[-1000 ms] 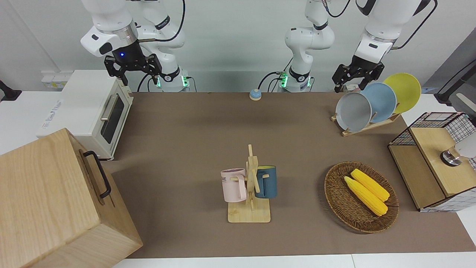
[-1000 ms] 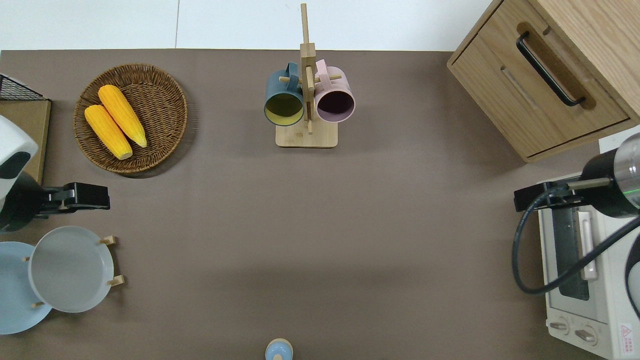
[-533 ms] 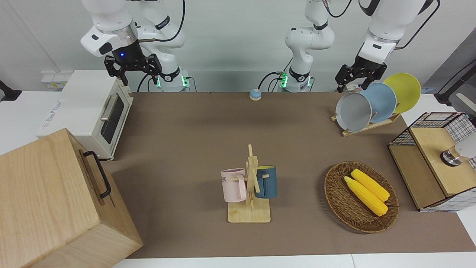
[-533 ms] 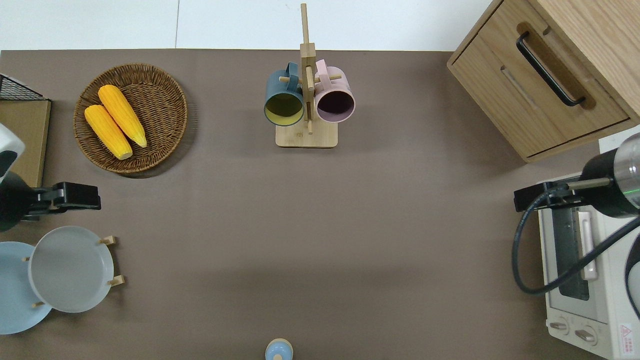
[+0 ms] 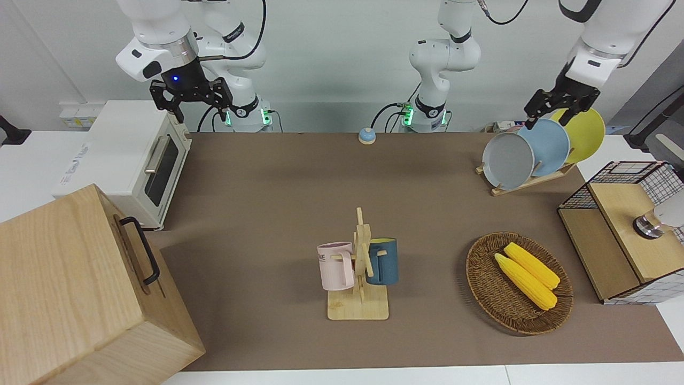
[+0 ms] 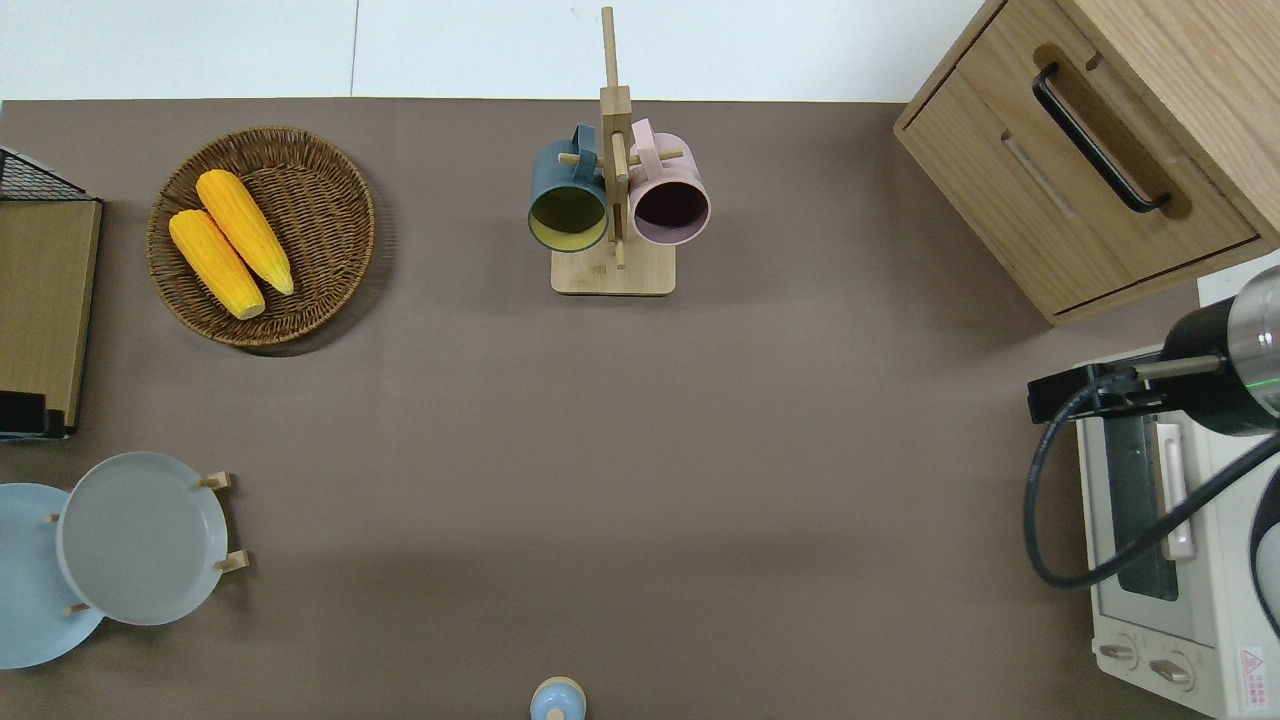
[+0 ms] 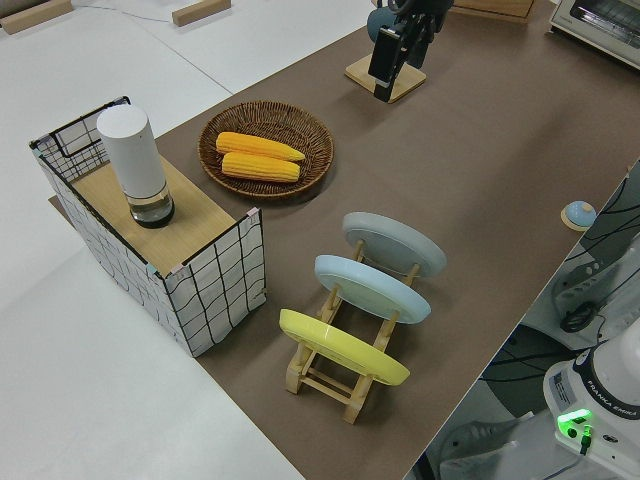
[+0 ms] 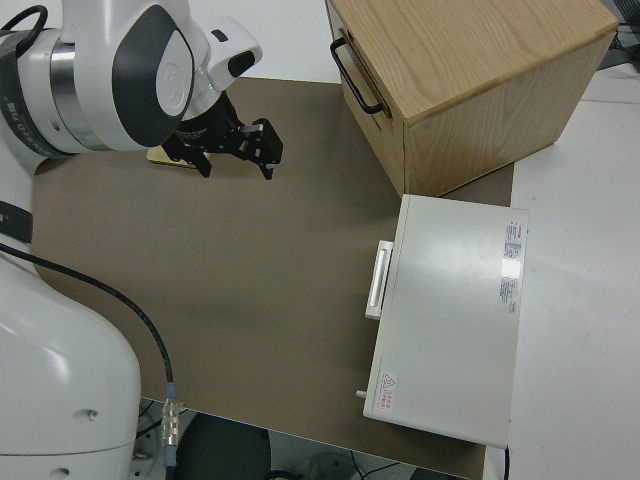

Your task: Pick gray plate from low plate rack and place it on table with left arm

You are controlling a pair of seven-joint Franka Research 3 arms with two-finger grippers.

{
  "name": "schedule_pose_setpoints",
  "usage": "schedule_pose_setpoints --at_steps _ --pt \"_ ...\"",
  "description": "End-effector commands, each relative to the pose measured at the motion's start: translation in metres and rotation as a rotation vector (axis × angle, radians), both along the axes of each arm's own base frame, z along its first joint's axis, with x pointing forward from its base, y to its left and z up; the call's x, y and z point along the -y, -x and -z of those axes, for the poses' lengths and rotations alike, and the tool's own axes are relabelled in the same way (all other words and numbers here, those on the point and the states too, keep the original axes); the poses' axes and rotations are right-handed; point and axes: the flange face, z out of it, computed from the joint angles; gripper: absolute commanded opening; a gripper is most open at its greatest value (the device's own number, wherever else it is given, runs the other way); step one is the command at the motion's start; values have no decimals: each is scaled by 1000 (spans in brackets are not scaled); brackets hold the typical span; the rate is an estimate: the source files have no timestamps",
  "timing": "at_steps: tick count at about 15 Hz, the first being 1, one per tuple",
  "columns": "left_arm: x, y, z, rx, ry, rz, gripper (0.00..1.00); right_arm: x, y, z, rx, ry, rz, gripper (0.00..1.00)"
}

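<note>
Up at the upper right of the front view, the left gripper (image 5: 559,108) hangs in the air with its jaws spread and nothing between them, clear of the gray plate (image 5: 508,160). That plate leans in the low plate rack (image 5: 529,181) at the left arm's end of the bench (image 5: 267,214), in the slot nearest the bench's middle, with the light blue plate (image 5: 550,145) and the yellow plate (image 5: 585,131) leaning in the slots after it. At the upper left of the same view the right gripper (image 5: 191,101) is parked, jaws spread.
</note>
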Motion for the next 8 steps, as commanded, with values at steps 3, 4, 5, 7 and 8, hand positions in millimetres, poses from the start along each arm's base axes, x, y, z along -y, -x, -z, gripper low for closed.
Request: schedule_pose_setpoints --at_steps 3,4,5,7,8 --pt "-38 17 3 -32 -37 -26 993 0 2 -3 -7 -5 2 987" --pt "-41 19 7 -40 -40 -28 991 0 2 -3 -7 -5 0 990" --pt "-42 22 8 -45 -47 -27 991 0 2 -3 -7 -5 0 987" --pt "-43 29 16 -62 -61 -25 991 0 2 -3 -7 -5 2 990" --pt "-43 32 21 -64 -61 -21 989 0 2 -3 -7 -5 0 987"
